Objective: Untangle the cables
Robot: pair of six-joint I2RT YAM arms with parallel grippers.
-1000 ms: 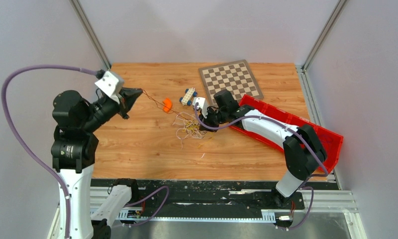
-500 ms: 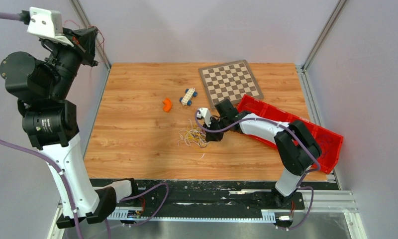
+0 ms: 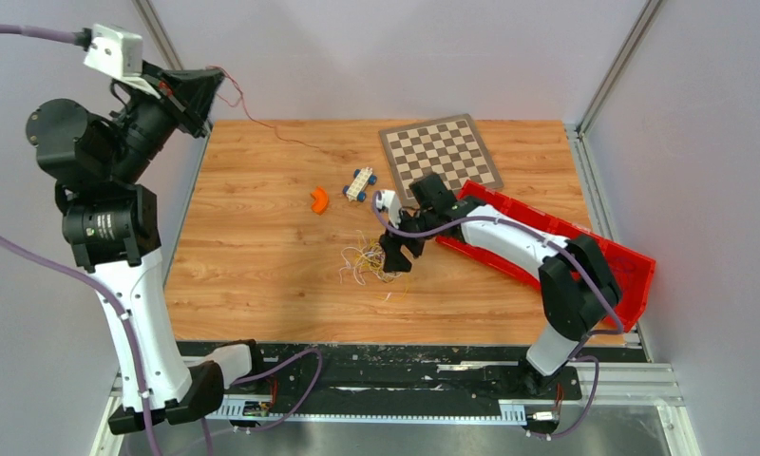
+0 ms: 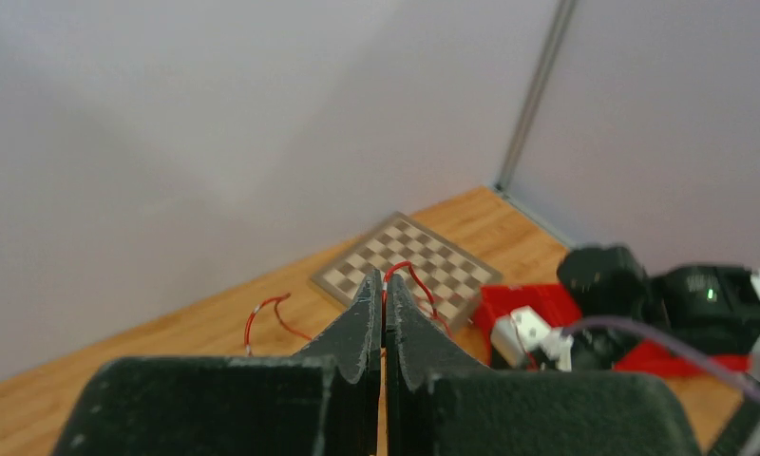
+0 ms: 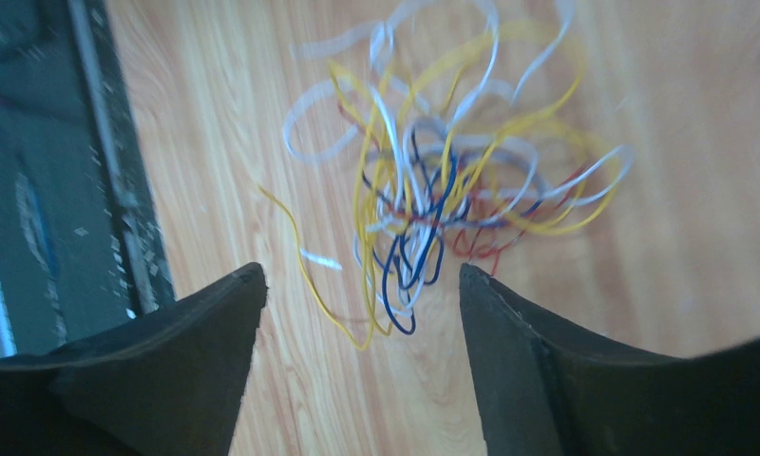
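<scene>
Your left claw [image 4: 384, 283] was pinched shut on one red wire [image 4: 407, 265] and held high over the far-left corner, probably to draw it clear. Your right claw [image 5: 359, 280] was spread wide just above the other cables [image 5: 433, 180], bunched mid-tabletop [image 3: 253, 266], likely lined up for another pinch.

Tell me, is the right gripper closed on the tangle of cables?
No, the right wrist view shows the right gripper with its jaws wide apart and the tangle of cables lying loose beyond them.
</scene>
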